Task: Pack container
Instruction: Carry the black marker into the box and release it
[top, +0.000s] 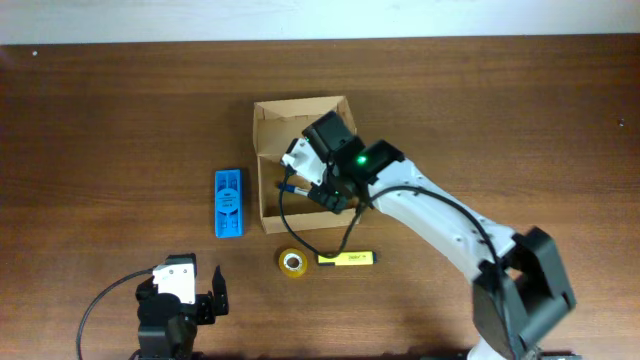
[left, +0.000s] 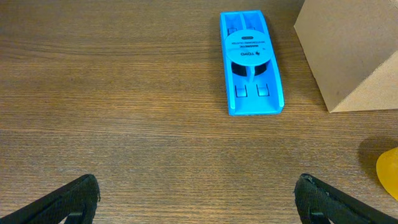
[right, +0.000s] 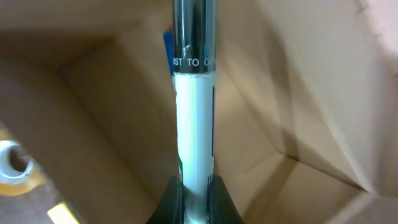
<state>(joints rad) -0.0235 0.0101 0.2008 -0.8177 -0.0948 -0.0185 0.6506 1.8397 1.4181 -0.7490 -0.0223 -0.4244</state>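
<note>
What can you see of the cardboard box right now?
The cardboard box is plain tan and unmarked, small and rectangular. It sits near the table's middle with its mouth up and its hinged flap folded back on the far side. Creases show on its inner walls. The right gripper reaches inside, shut on a white-and-black marker; whether the marker touches the floor is unclear. The blue case lies left of it, apart.

Ahead of your left tool (left: 196, 202), jaws wide, bare tabletop (left: 124, 124) runs up to the blue case (left: 250, 62). The container (left: 348, 56) wall blocks far right and the tape roll (left: 388, 171) edges in near right. Your right tool (right: 194, 198), clamped on a pen (right: 194, 143), is inside the container with walls close on both sides. The right arm (top: 440, 215) covers the container's right side. A yellow marker (top: 346, 259) lies just in front of the container.
</note>
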